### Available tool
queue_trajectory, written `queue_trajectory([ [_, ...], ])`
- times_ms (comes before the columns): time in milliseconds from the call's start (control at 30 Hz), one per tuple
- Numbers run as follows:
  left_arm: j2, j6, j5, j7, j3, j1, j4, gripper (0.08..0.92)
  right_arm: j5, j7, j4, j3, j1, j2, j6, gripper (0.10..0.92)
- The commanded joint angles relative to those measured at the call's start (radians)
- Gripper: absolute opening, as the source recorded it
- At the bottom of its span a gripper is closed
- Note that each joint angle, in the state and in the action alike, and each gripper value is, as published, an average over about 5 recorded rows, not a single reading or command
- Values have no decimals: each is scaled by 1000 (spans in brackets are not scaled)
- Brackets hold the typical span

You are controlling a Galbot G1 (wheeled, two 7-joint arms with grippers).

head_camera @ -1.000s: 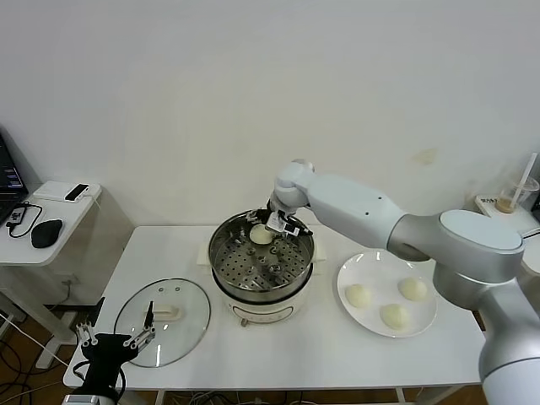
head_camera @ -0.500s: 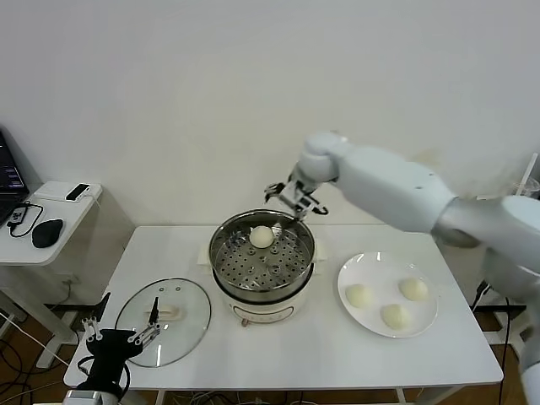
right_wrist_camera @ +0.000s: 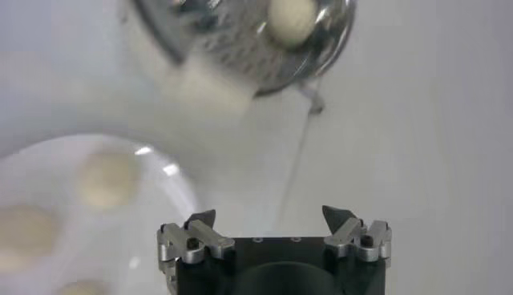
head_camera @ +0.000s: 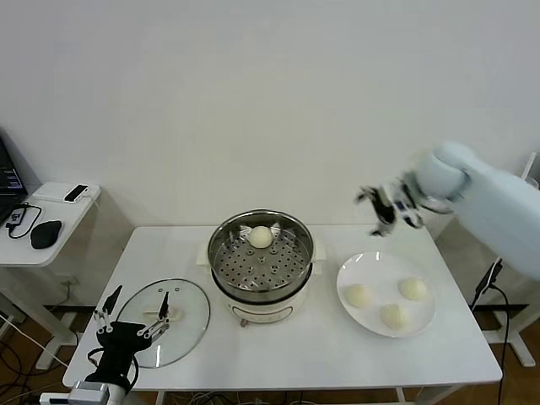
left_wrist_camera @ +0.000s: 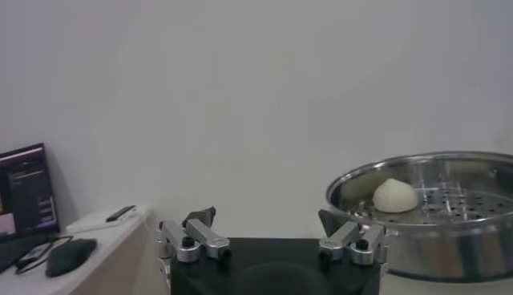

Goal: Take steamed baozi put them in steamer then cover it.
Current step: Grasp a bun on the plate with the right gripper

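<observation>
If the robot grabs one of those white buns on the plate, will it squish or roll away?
Probably squishes a little: the baozi look smooth, puffy and soft. They seem light. Being round, one might roll if nudged, though the plate has a raised edge that may stop it.

Steamer (head_camera: 261,261) uncovered; cover (head_camera: 164,321) lies well aside.

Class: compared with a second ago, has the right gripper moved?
Yes. The right gripper has swung away from the steamer, rightward, and now hangs open above the plate.
</observation>
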Motion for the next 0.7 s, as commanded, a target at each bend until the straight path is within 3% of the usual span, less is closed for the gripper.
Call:
queue_trajectory([
  [33, 2, 6, 10, 0, 17, -11, -6, 823, -68, 31, 117, 173, -323, -158, -80, 823],
  [700, -16, 13, 34, 4, -19, 23, -1, 823, -109, -15, -131, 108, -302, 198, -84, 823],
])
